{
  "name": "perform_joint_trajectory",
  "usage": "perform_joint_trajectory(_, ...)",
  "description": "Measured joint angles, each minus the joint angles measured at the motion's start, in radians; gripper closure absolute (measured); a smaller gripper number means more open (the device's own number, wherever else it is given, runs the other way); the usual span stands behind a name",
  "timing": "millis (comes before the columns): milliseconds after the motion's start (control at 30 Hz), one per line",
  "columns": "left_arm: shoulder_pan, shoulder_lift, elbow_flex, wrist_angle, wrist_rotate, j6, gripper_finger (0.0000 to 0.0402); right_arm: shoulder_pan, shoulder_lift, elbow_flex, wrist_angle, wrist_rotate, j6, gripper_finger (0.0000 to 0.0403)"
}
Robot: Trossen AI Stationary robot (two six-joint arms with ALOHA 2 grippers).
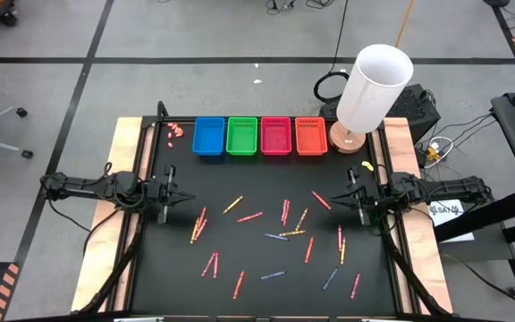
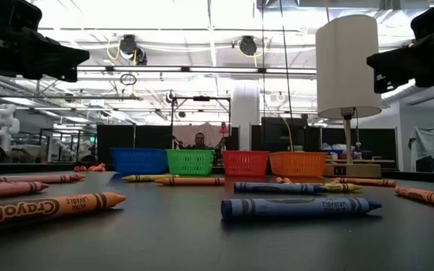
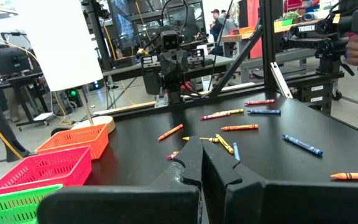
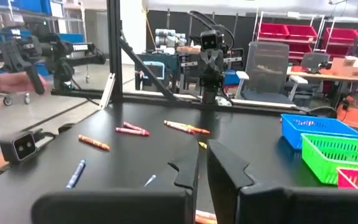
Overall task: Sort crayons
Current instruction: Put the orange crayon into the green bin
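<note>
crayons [image 1: 284,234] are lying scattered over the middle and near part of the black table [image 1: 164,268], none of them in a basket, spread between the two arms and toward the front edge. going from the biggest things down: the table is carrying everything, with pale wooden strips showing along its left and right sides. a tall white cylinder [image 1: 375,87] on a round wooden base is standing at the far right corner, just beside the orange basket [image 1: 310,136]. four small baskets are sitting in a row along the far edge, touching or nearly so: blue basket [image 1: 208,136], green basket [image 1: 241,136], pink basket [image 1: 275,136], then orange. all four are looking empty from above. the left gripper [image 1: 183,195] is hovering over the left edge of the table with its fingers clenched together and nothing between them. the right gripper [image 1: 338,200] is hanging over the right side, fingers pressed nearly together and gripping nothing, with a red crayon [image 1: 321,199] lying on the table just beside its tip. a cluster of tiny pinkish bits [image 1: 176,130] is sitting at the far left, beside the blue basket.
</note>
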Motion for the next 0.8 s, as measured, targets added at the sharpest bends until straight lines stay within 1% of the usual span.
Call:
perform_joint_trajectory(100, 0.000, 0.000, 0.000, 0.000, 0.000, 0.000, 0.0401, 0.000, 0.019, 0.026, -0.022, 0.000, 0.014, 0.0385)
perform_joint_trajectory(267, 0.000, 0.000, 0.000, 0.000, 0.000, 0.000, 0.0401, 0.000, 0.078, 0.117, -0.047, 0.001, 0.017, 0.0385)
perform_joint_trajectory(600, 0.000, 0.000, 0.000, 0.000, 0.000, 0.000, 0.0401, 0.000, 0.268, 0.365, -0.178, 0.001, 0.084, 0.0385)
perform_joint_trajectory(800, 0.000, 0.000, 0.000, 0.000, 0.000, 0.000, 0.0401, 0.000, 0.377, 0.503, -0.260, 0.001, 0.089, 0.0385)
